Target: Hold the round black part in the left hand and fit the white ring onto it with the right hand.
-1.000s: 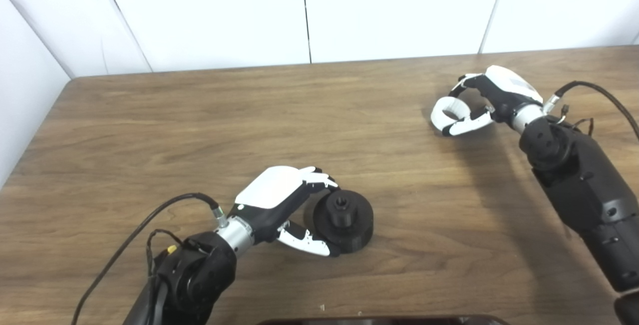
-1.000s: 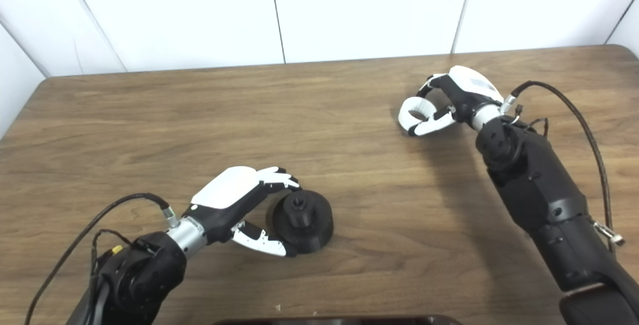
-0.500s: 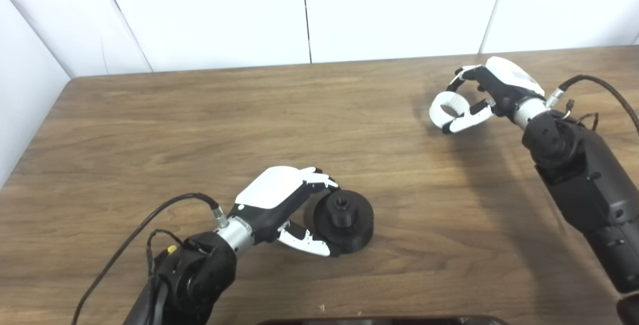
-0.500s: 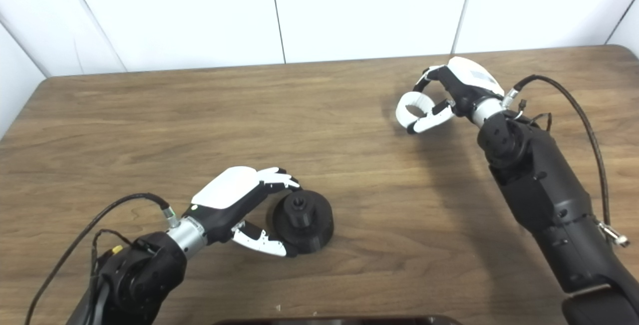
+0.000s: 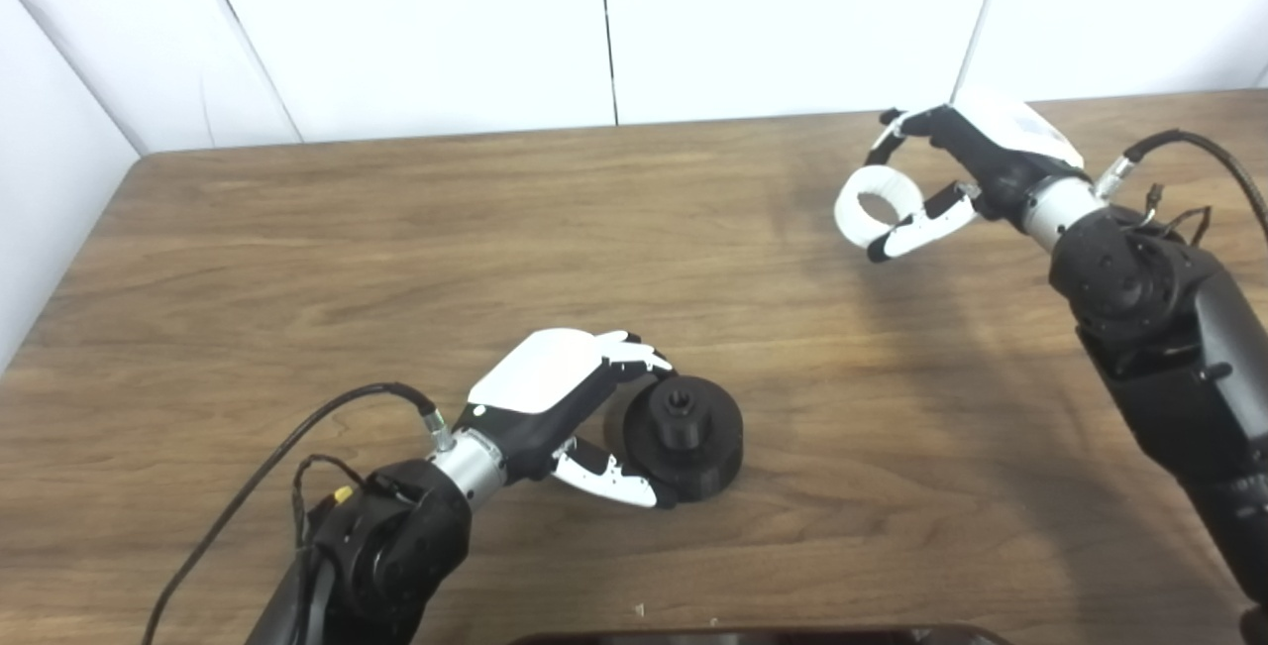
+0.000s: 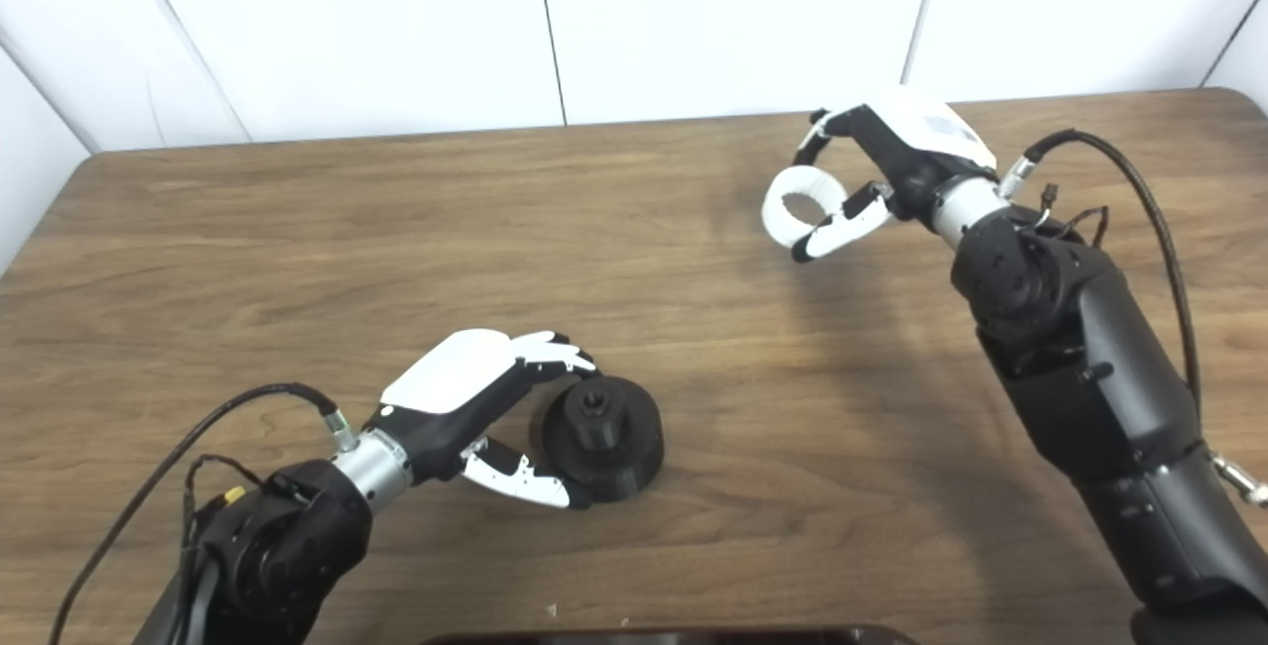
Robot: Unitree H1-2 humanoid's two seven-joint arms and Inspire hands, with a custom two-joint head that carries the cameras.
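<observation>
white ring [image 5: 878,214] | in right robot hand [image 5: 966,169] | well apart from black part [image 5: 684,437]

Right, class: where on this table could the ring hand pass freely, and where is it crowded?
Bare wood runs between the white ring in the right hand and the round black part, and across the table at far left. It is crowded where the left hand grips the part.
</observation>
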